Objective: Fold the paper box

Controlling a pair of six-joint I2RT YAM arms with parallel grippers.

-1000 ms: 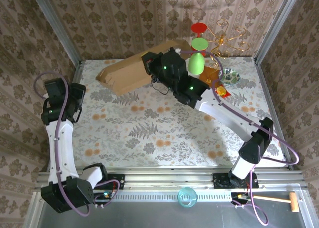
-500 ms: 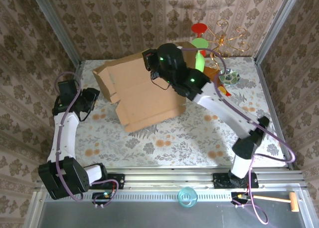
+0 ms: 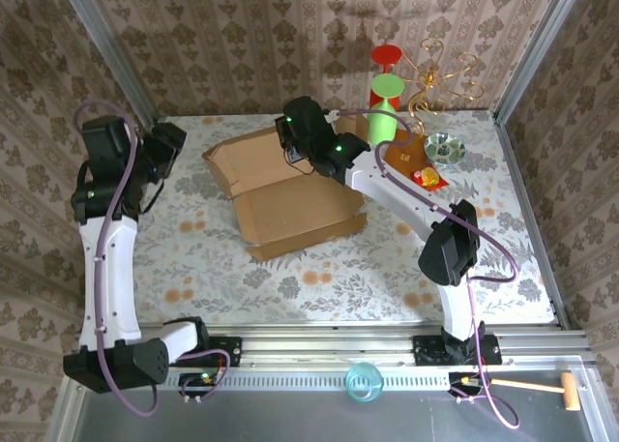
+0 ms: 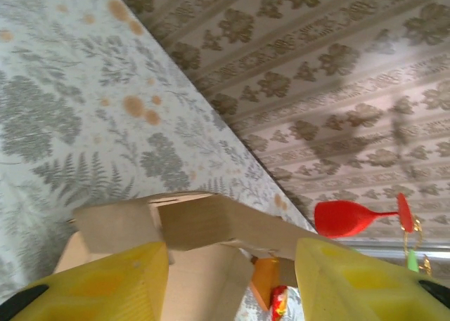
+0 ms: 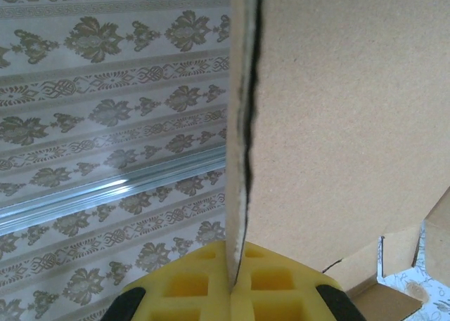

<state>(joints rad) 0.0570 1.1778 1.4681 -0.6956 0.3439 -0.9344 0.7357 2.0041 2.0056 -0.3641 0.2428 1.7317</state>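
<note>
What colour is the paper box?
Plain light brown; the paper box shows best in the top external view.

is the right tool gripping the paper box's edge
Yes, the right tool is shut on the paper box, its thin edge pinched between the yellow pads.

Left arm: raised steeply from the base at the near left, upper link tall, wrist bent inward toward the middle. Left end effector [image 3: 162, 144]: held high, 2 yellow fingers [image 4: 91, 286] spread well apart. Right arm: short rise from the near-right base to a dark elbow, then stretched far forward and leftward. Right end effector [image 3: 290, 137]: pinched tight, 2 yellow pads [image 5: 190, 293] pressed on an edge of the paper box [image 3: 290, 210].
</note>
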